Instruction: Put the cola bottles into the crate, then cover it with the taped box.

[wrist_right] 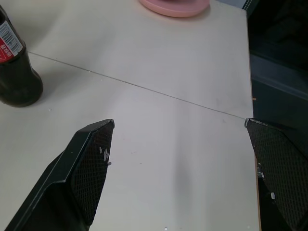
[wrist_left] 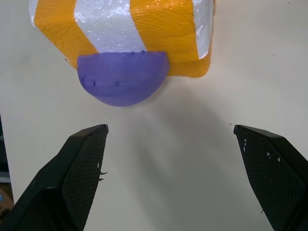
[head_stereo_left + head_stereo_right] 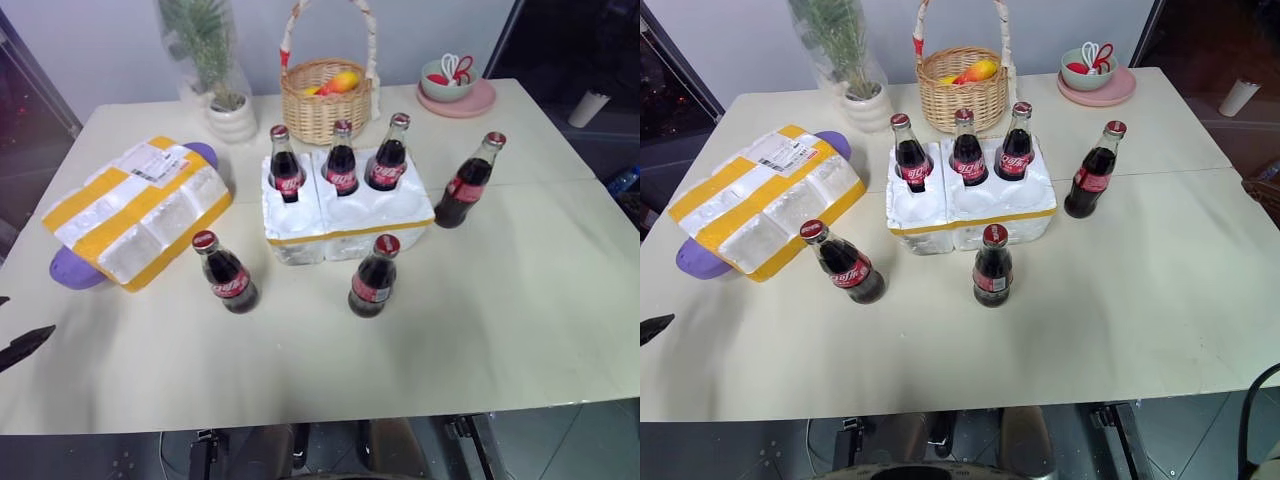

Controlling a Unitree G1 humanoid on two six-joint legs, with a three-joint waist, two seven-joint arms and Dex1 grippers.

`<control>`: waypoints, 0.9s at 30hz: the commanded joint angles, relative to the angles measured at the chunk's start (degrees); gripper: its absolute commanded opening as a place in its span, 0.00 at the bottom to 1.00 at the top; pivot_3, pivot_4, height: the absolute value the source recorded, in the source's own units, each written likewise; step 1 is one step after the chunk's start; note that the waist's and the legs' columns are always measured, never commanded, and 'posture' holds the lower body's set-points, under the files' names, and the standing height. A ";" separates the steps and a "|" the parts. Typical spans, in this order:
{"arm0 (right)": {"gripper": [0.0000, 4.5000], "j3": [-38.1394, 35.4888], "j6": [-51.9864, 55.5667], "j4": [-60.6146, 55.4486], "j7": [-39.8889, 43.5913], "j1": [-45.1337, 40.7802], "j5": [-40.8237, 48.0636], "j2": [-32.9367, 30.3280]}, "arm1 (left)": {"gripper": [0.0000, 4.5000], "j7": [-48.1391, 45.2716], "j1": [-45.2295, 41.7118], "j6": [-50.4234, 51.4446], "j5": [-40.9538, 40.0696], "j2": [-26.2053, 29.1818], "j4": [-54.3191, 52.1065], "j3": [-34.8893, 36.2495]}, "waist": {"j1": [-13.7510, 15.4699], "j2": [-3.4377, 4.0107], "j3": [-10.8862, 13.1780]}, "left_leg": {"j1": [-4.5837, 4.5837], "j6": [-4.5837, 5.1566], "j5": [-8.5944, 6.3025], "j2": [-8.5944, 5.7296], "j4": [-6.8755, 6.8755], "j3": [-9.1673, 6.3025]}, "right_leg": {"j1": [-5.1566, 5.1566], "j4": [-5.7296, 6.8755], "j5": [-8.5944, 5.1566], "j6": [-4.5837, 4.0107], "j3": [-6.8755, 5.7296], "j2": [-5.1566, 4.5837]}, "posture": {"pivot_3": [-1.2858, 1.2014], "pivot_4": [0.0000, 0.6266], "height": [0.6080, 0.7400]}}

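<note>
Hovering over table, both grippers empty, jaws spread wide.

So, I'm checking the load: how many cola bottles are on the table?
6. Three stand in the crate's back row. Three stand on the table: front left, front centre, right of the crate.

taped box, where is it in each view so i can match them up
Left eye view: taped box at the table's left, left of the crate.
Right eye view: same spot, left of the crate.
Left wrist view: one taped end with its purple piece, beyond the open left gripper.
Right wrist view: not in it.
Shared landmark: the purple piece, at the box's near end in the eye views.
</note>
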 commanded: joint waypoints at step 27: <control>1.00 -1.27 16.21 -11.96 19.40 -7.04 7.36 -6.01 | 0.97 -9.19 -21.93 24.50 -22.37 9.85 -9.06 -5.56 | -0.03 0.37 0.14 | 0.01 -0.03 0.02 0.00 0.39 0.01 | 0.08 0.24 0.03 0.03 0.02 0.05 | 0.52 0.24 1.00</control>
